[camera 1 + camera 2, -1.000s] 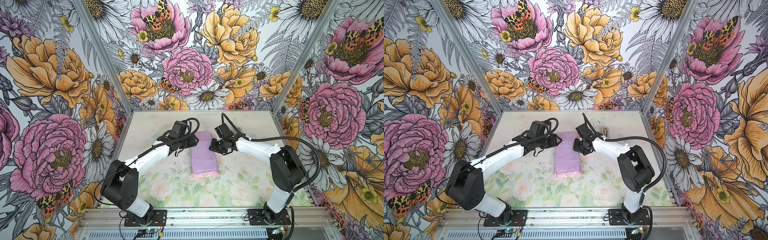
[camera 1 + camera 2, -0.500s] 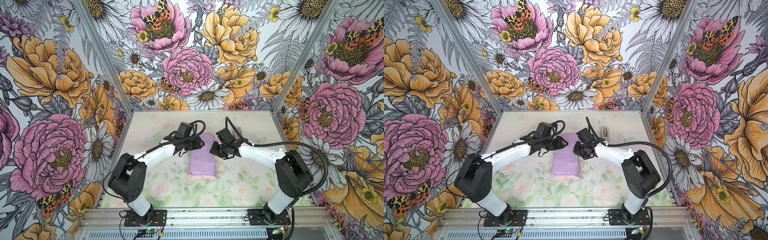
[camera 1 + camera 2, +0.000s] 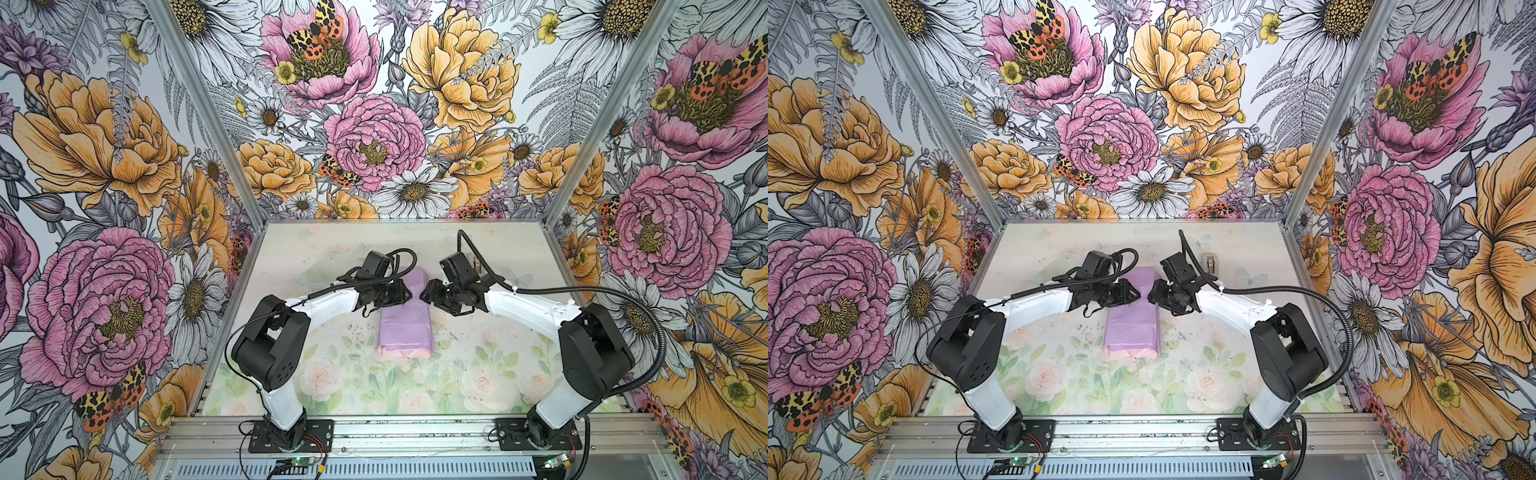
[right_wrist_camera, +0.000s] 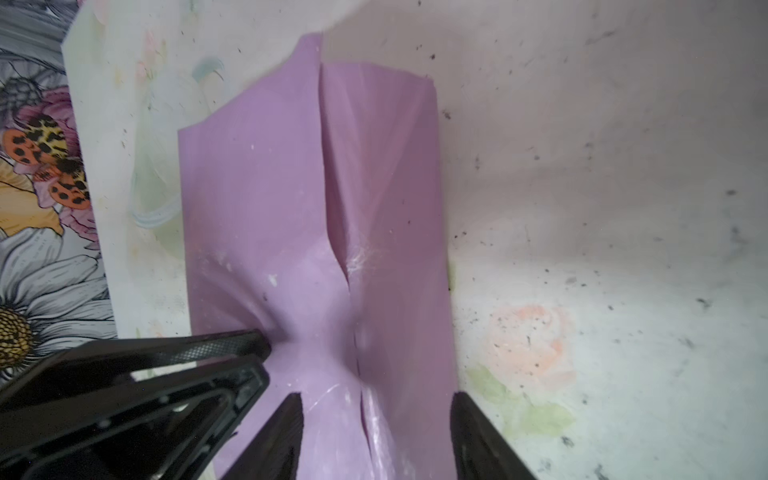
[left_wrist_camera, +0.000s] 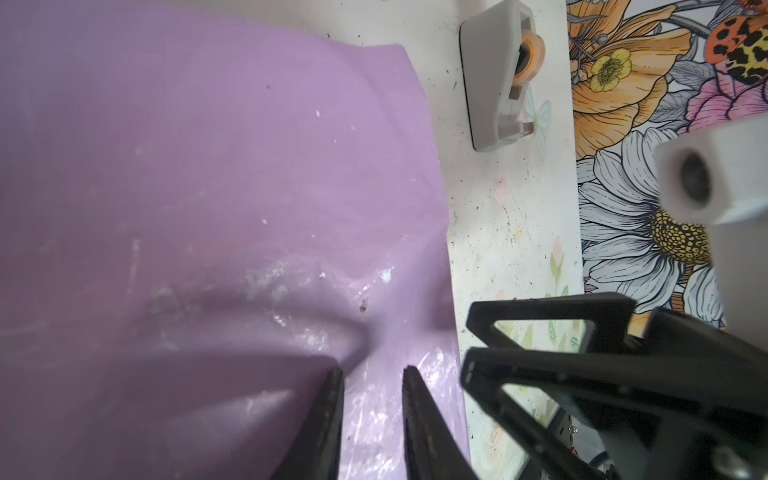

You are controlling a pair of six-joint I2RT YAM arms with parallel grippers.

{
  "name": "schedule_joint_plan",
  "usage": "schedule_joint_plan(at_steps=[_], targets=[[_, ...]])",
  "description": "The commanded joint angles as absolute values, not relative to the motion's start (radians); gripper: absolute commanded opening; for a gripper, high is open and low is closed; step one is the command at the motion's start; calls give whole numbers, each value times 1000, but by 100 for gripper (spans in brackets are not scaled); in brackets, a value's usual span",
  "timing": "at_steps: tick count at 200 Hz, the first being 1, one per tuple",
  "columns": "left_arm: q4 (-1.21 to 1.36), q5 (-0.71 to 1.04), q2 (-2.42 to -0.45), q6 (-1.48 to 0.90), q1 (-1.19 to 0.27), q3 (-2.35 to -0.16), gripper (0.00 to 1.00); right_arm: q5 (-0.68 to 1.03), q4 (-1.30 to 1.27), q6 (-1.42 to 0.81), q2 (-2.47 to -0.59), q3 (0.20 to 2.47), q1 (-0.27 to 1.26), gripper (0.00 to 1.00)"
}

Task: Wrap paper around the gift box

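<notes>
The paper [image 3: 405, 318] lies folded into a long lilac bundle in the middle of the table in both top views, with a pale pink edge at its near end [image 3: 1131, 352]. The gift box is hidden inside it. My left gripper [image 3: 409, 294] rests on the far half of the bundle. Its fingertips [image 5: 372, 370] stand a narrow gap apart and dent the paper [image 5: 208, 166]. My right gripper [image 3: 424, 293] faces it from the other side. It [image 4: 376, 397] is open wide, straddling the overlapped seam of the paper [image 4: 332, 208].
A small grey tape dispenser [image 3: 1211, 263] with an orange roll [image 5: 494, 75] stands on the table behind the right wrist, close to the back wall. The floral table [image 3: 478, 374] is walled in on three sides.
The left gripper has slid right onto the bundle and its jaws have narrowed. The right gripper's jaws have spread wide apart. The bundle has hardly moved.
</notes>
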State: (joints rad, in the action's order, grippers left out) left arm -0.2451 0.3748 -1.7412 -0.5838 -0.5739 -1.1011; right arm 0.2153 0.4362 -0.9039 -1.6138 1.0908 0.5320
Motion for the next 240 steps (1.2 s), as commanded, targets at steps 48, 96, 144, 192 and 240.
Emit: schedule_joint_plan(at_steps=[48,96,144,192,240], targets=[[-258,371,-1753,-560,-582,-1099,27,322,434,-830,-1661,1107,533,52],[-254,375,-1732,-563,-583,-1121,27,312,436,-821,-1712,1108,534,34],[-180,436,-1702,-581,-586,-1146,27,299,435,-834,-1711,1082,534,28],[-171,446,-1737,-584,-595,-1083,26,287,434,-839,-1705,1073,534,27],[-143,416,-1743,-563,-594,-989,25,224,434,-806,-1627,1084,525,34]])
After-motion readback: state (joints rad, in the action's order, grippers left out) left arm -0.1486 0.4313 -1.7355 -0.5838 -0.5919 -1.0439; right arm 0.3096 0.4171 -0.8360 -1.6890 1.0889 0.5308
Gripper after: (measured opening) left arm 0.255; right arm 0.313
